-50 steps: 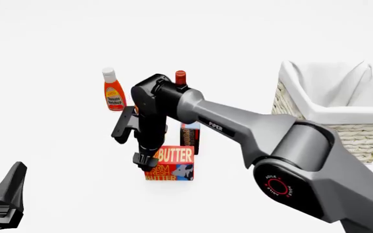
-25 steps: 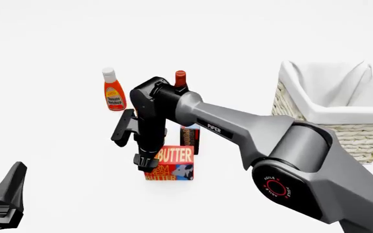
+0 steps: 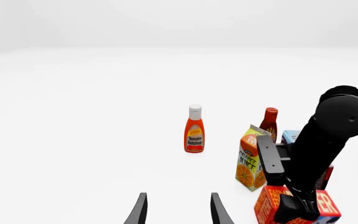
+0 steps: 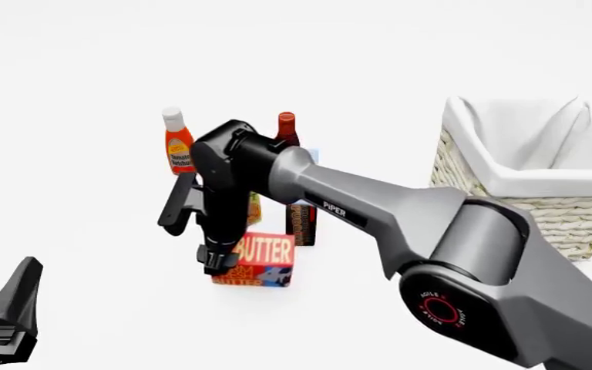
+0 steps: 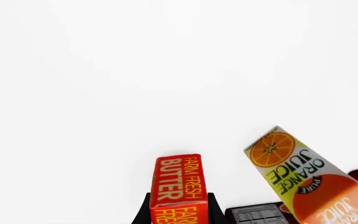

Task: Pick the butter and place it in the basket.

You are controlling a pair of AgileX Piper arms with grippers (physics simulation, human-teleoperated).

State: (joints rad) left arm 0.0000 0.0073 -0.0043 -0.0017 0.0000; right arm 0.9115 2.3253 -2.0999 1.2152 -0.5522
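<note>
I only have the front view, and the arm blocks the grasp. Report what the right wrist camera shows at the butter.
Observer: The butter sits between the right gripper's two dark fingers, one against each long side.
Operator: Now the orange juice. I barely see it behind the arm.
Observer: In the right wrist view the orange juice carton is apart from the butter, with bare white surface showing between them.
Operator: Check the left gripper for me.
Observer: In the left wrist view the left gripper is open, with nothing between its fingers.
</note>
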